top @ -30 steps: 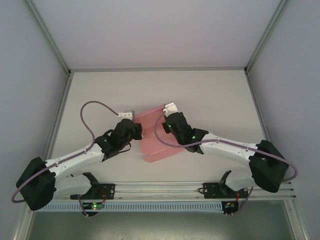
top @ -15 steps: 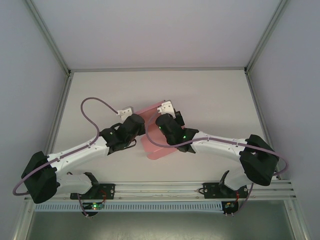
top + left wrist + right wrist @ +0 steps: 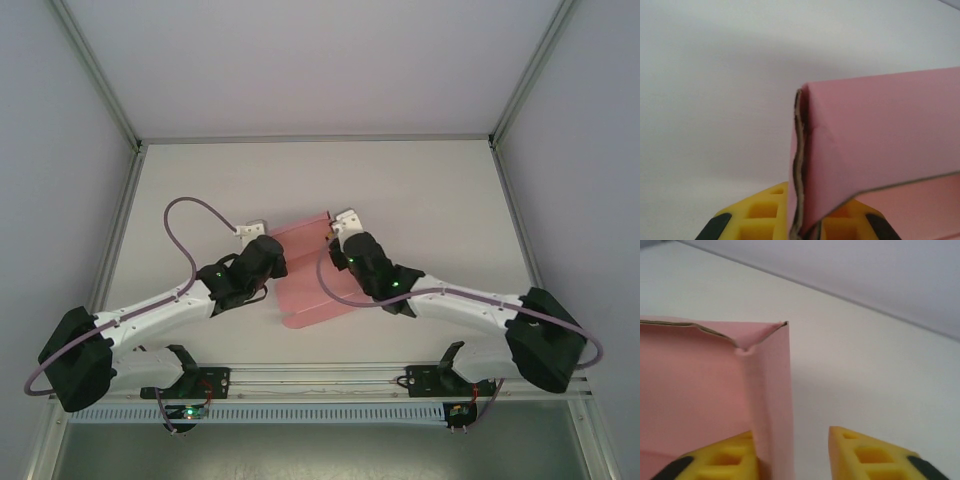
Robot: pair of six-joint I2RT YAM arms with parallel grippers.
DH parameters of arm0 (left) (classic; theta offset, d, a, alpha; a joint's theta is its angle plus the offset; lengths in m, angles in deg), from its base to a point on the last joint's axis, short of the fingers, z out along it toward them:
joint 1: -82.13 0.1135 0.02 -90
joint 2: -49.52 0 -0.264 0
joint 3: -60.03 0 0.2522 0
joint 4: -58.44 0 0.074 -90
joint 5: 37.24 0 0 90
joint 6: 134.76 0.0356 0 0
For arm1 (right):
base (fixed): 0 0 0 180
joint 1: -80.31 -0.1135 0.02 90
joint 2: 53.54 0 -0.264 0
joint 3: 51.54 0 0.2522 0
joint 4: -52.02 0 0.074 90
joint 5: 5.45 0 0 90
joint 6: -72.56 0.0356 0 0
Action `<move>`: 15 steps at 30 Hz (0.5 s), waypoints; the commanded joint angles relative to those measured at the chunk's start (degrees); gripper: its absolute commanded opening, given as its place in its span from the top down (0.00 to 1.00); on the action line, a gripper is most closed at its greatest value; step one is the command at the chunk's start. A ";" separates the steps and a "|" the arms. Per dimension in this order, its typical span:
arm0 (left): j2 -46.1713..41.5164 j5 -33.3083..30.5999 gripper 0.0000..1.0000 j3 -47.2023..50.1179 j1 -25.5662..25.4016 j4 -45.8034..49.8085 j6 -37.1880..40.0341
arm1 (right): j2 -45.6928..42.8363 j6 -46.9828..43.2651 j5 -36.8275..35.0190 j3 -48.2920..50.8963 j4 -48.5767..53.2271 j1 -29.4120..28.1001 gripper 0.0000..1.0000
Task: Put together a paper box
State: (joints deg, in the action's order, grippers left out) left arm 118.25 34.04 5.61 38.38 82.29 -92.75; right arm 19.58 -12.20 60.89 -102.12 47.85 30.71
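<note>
— What do the arms look like on your feed?
— I see white links and bulky black joints on the left arm (image 3: 150,315) and right arm (image 3: 470,305), plus green lights (image 3: 352,263) (tiny ones).
— Cabling?
— A lilac cable (image 3: 166,222) loops along each. The fingers (image 3: 760,212) are yellow, waffle-moulded, with black patches.

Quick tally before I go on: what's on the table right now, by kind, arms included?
Pink paper box: 1
Robot arms: 2 (left arm, right arm)
Total: 3
</note>
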 commanded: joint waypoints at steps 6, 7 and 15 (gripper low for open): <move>0.70 -1.73 1.00 -3.90 1.65 -1.37 8.06 | -13.80 4.17 31.22 5.32 -7.77 0.67 0.02; 0.62 -1.76 1.00 -4.60 1.77 -0.59 8.79 | -16.42 4.70 30.46 5.89 -6.35 0.70 0.01; 3.52 8.01 1.00 -14.80 6.70 13.99 27.05 | -36.89 7.67 11.95 10.11 13.59 1.55 0.02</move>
State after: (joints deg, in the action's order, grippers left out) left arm 120.00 37.74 -4.14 42.67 87.64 -76.01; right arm -13.00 -7.24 81.06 -93.77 51.15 31.76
